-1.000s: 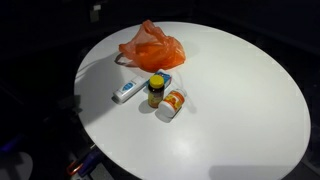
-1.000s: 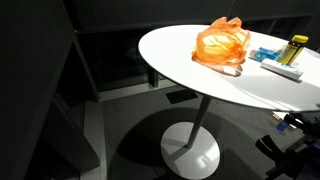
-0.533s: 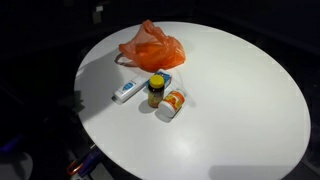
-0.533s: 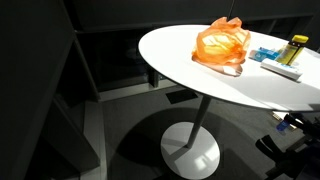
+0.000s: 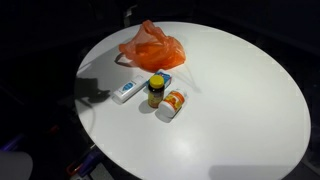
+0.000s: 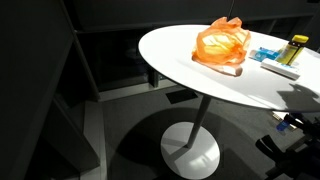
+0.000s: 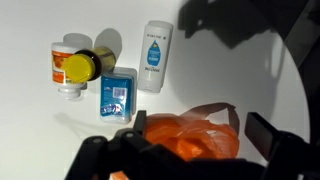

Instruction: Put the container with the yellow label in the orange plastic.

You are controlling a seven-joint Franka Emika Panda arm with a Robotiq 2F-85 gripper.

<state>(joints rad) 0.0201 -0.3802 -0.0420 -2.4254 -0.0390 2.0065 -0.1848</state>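
Observation:
The container with the yellow label (image 5: 156, 91) is a dark jar with a yellow lid, standing upright near the table's middle. It also shows in an exterior view (image 6: 298, 49) and in the wrist view (image 7: 80, 67). The orange plastic bag (image 5: 151, 47) lies crumpled at the table's far side and shows in an exterior view (image 6: 222, 45) too. In the wrist view my gripper (image 7: 200, 132) is open and empty above the bag (image 7: 185, 135), with one finger on each side of it. The jar is apart from the gripper. The arm is lost in the dark in both exterior views.
A white bottle with an orange label (image 5: 174, 102) lies beside the jar. A white tube (image 5: 127, 93) and a blue packet (image 7: 118, 96) lie between jar and bag. The round white table (image 5: 240, 110) drops off at its edge on all sides.
A dark shadow has spread over the table's edge in both exterior views, so the arm has moved. The objects on the table have not moved.

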